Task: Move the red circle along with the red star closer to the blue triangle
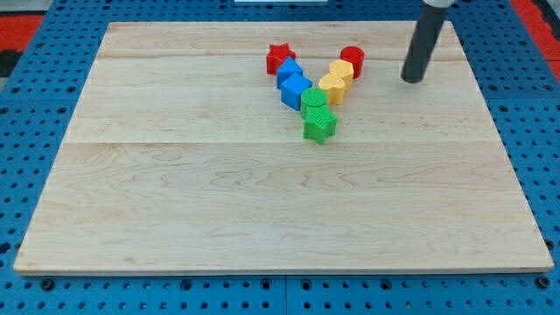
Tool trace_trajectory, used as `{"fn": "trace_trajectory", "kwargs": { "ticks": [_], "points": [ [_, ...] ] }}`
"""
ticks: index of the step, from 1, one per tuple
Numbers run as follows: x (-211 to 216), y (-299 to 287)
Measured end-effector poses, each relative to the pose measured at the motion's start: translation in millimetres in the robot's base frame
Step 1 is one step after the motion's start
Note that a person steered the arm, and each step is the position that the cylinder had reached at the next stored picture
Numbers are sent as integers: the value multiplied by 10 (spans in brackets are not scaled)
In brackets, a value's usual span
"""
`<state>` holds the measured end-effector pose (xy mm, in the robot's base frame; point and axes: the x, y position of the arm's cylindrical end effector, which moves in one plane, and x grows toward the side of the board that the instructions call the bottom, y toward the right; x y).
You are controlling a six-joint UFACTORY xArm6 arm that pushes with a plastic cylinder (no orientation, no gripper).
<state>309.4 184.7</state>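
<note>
The red star (279, 57) lies near the view's top centre, touching a blue block (290, 71) that may be the blue triangle. A blue cube (296, 90) sits just below it. The red circle (353, 61) stands to the right, touching a yellow block (342, 73). My tip (410, 79) rests on the board to the right of the red circle, a short gap apart from it.
A second yellow block (332, 88), a green circle (314, 101) and a green star (319, 126) form a cluster below the red pieces. The wooden board (262, 210) lies on a blue perforated base (26, 131).
</note>
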Motion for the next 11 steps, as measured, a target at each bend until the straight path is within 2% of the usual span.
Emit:
{"fn": "trace_trajectory", "kwargs": {
  "ticks": [1,2,3,9,10,11],
  "points": [
    [-296,-222],
    [-328,-572],
    [-328,-961],
    [-335,-2429],
    [-335,-2659],
    [-237,-2644]
  ]
}}
